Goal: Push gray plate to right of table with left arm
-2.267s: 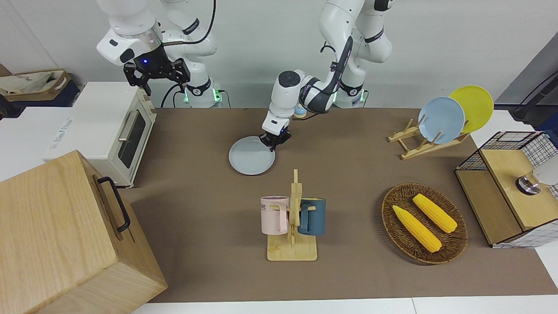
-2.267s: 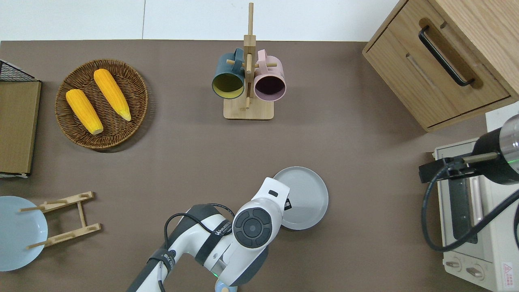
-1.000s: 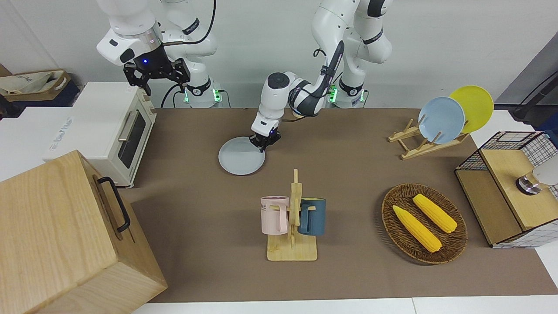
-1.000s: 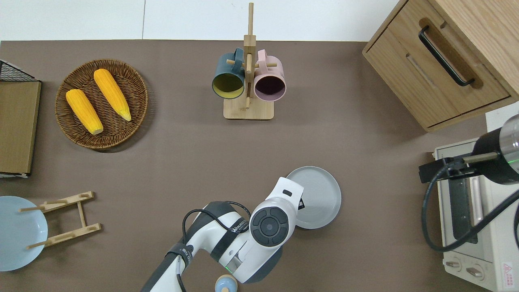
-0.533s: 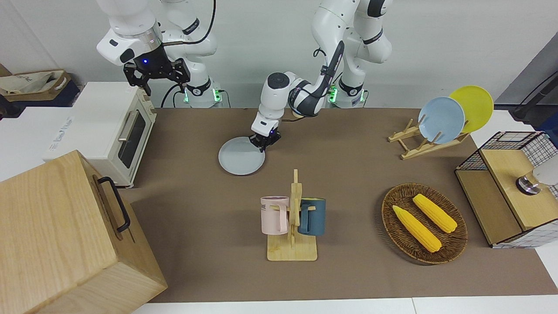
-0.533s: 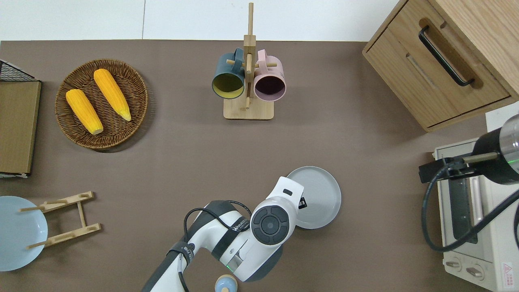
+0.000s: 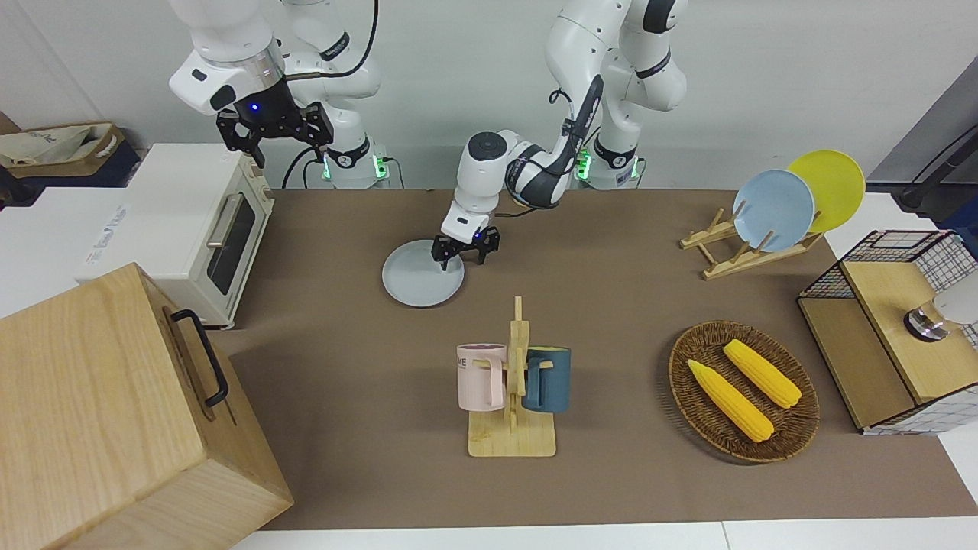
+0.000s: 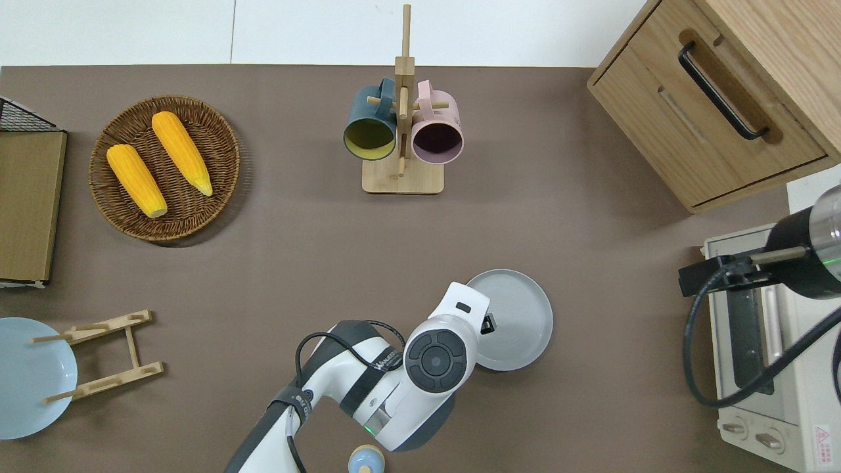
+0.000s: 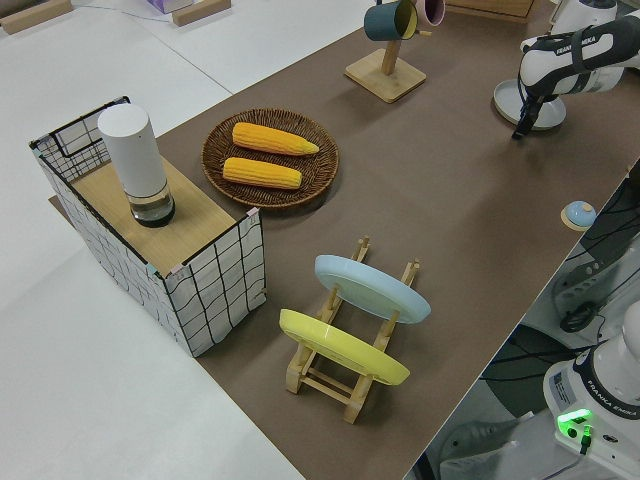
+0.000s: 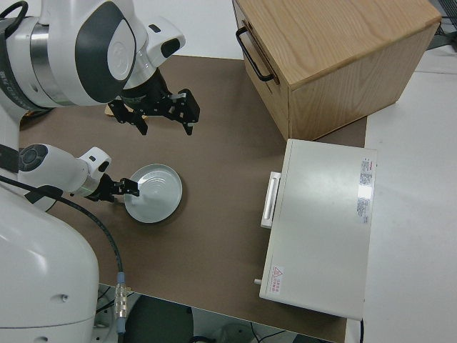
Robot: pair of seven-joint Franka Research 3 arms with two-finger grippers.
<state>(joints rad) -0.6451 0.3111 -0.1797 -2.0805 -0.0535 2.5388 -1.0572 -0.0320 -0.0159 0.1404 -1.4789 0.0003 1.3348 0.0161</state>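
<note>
Toward the left arm's end of the table [image 8: 295, 249], a wicker basket [image 8: 220, 210] holding two corn cobs [image 8: 182, 152] lies well clear of the pushing lane. At mid-table the mug rack [image 8: 402, 177] stands farther from the robots than the plate, so a sideways slide should miss it.

The left hand [image 7: 461, 264] is low at the gray plate's [image 8: 519, 322] rim on the left arm's side. Its fingers are apart and grip nothing, one over the plate and one off it. That placement suits pushing, since pressure there drives the plate toward the right arm's end. Whether a finger touches the rim I cannot tell.

The plate lies flat on the table, past the middle toward that end, with bare mat between it and the toaster oven [image 8: 808, 394]. There seems room for more travel.

The right hand [image 7: 286, 149] is parked, fingers apart.
</note>
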